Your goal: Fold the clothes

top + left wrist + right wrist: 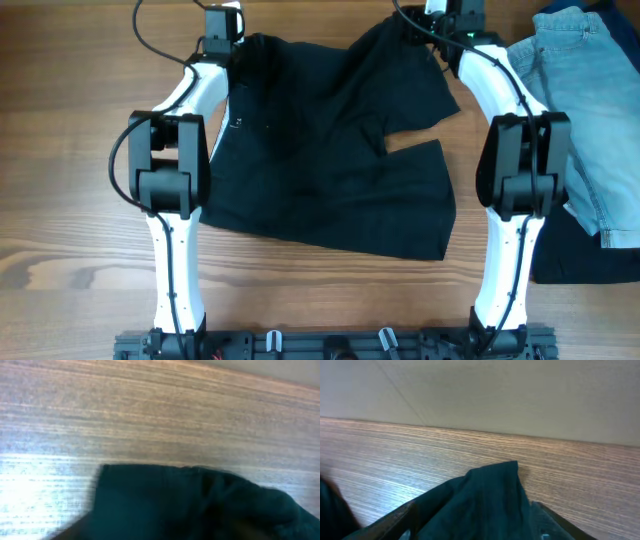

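The black shorts (330,150) lie spread across the middle of the wooden table, with one leg partly doubled over near the right side. My left gripper (222,35) is at the shorts' far left corner. In the left wrist view the black fabric (190,505) fills the bottom and hides the fingers. My right gripper (450,22) is at the far right corner. In the right wrist view its fingers (480,512) close in under a raised peak of the fabric (490,490), with the tips hidden.
Light-blue denim jeans (590,90) lie at the right edge of the table. Another black garment (585,262) lies below them at the right. Bare wood (60,200) shows left of the shorts and along the far edge.
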`<state>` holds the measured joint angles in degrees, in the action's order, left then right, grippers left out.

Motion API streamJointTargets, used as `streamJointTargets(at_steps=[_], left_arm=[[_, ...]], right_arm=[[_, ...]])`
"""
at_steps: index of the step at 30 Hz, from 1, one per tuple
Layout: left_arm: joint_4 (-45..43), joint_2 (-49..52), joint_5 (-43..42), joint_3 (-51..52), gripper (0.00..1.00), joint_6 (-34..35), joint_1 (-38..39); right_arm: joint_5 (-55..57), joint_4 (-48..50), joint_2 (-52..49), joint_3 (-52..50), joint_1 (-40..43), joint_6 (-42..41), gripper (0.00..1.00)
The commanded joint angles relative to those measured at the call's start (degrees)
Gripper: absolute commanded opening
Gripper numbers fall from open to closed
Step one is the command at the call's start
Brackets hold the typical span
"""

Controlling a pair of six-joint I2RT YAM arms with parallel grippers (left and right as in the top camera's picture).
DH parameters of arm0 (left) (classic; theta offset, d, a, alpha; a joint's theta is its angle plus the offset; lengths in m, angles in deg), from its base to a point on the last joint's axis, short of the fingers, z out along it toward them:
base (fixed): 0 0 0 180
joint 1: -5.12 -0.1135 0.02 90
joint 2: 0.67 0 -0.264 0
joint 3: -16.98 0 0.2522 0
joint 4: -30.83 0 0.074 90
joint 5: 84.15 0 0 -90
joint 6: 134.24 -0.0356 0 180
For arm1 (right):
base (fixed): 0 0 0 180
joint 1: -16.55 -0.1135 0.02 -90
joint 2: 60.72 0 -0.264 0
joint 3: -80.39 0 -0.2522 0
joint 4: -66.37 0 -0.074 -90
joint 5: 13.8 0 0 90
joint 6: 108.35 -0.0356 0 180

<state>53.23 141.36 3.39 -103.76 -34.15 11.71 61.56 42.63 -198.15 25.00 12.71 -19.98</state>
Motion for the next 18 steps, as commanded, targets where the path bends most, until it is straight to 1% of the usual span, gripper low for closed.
streamJointTargets(at_steps=[1,2,3,4,5,8,9,10,15,18], left_arm=[[-2.25,1.53,0.17,-1.07,0.28,0.04,0.17],[-2.25,1.53,0.20,-1.68,0.21,0.85,0.35],[-2.25,1.53,-0.02,-2.21,0.15,0.98,0.46],[-2.23,1.53,-0.02,-2.75,0.11,1.18,0.72],[-2.23,1.53,-0.02,-3.32,0.09,1.49,1.09],[-2.05,1.51,-0.02,-3.67,0.09,2.36,1.77],[-1.53,1.51,-0.02,-3.67,0.08,2.36,1.99],[-1.29,1.51,-0.02,-3.67,0.08,2.36,2.01],[-0.87,1.51,0.68,-3.67,0.08,2.34,1.66],[-0.90,1.51,0.66,-3.67,0.08,2.34,1.31]], right_arm=[[2.25,1.44,-2.84,1.38,-0.87,-1.88,0.53],[2.25,2.05,-2.91,1.38,-0.90,-2.54,0.45],[2.25,3.08,-2.99,1.38,-0.90,-3.58,0.35],[2.71,4.33,-3.10,1.38,-0.90,-4.74,0.33],[3.34,6.16,-3.58,1.38,-0.94,-6.01,0.33],[3.54,8.74,-4.72,1.38,-1.16,-6.58,0.42],[3.74,9.05,-5.64,1.38,-1.40,-7.48,0.48],[3.74,8.98,-6.36,1.38,-1.51,-7.48,0.50],[3.72,6.45,-8.00,1.27,-1.62,-7.76,0.68],[3.69,5.68,-8.00,1.27,-1.79,-7.56,0.70]])
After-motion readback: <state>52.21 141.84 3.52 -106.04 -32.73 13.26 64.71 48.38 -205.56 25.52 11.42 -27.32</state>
